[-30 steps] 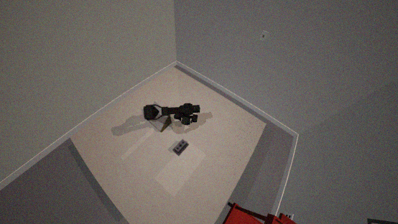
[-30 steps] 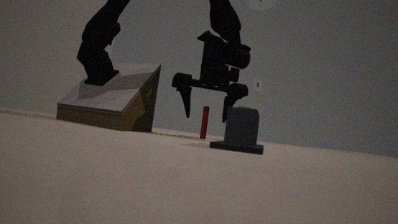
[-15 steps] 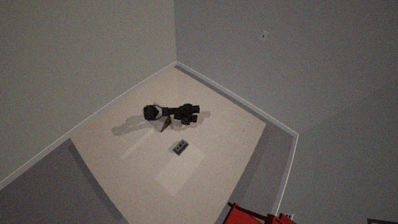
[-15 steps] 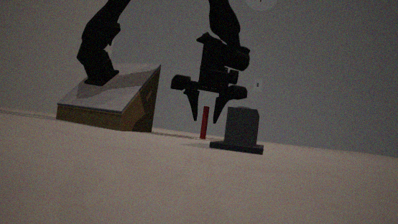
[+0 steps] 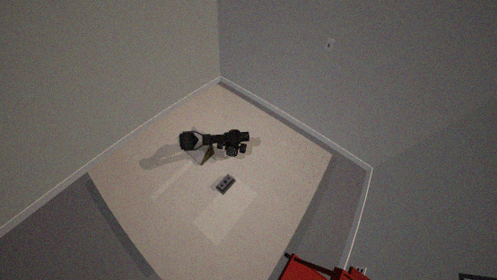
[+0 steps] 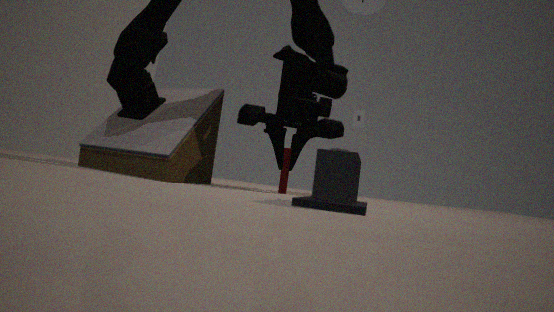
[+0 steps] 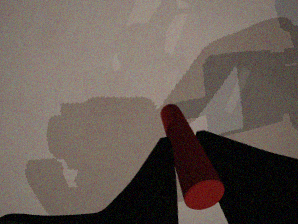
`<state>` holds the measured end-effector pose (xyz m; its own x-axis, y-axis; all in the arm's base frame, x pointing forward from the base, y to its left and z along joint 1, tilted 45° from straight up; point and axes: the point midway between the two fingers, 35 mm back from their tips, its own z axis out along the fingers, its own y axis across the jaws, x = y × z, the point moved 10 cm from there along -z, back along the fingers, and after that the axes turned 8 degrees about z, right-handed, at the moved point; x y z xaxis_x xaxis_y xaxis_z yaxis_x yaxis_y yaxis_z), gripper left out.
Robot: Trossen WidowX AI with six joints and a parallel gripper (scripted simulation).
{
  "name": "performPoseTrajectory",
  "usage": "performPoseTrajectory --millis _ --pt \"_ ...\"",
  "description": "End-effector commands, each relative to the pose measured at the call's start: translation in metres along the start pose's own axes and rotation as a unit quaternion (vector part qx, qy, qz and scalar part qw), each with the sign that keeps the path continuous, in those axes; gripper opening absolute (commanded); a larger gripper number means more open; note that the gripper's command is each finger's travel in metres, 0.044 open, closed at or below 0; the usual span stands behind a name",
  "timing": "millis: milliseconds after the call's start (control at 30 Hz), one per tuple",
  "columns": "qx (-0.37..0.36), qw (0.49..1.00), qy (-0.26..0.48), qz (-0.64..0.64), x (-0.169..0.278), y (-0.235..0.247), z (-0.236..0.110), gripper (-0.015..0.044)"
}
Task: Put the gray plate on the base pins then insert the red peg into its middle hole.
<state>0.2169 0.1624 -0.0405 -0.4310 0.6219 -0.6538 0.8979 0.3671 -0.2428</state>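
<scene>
The red peg [image 6: 283, 180] [image 7: 193, 169] stands upright on the floor, just left of the base. My gripper [image 6: 286, 151] [image 7: 182, 143] [image 5: 233, 150] comes straight down over it, and both black fingers press against the peg's upper part. The gripper is shut on the peg. The gray plate [image 6: 336, 172] [image 5: 225, 183] sits on the dark base [image 6: 330, 205], to the right of the peg. In the overhead view the arm hides the peg. The plate's holes do not show in the low side view.
The arm's mount, a wood-sided block with a sloping white top [image 6: 165, 135] [image 5: 202, 156], stands to the left of the peg. A red object [image 5: 309, 270] lies at the room's front edge. Gray walls enclose the floor.
</scene>
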Motion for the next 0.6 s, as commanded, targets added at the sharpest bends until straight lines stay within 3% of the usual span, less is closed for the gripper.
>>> performPoseTrajectory --millis 0,567 --pt "-0.001 1.0 -0.001 -0.002 0.0 0.0 0.0 0.0" --pt "-0.001 1.0 0.001 -0.002 0.001 0.004 -0.034 0.0"
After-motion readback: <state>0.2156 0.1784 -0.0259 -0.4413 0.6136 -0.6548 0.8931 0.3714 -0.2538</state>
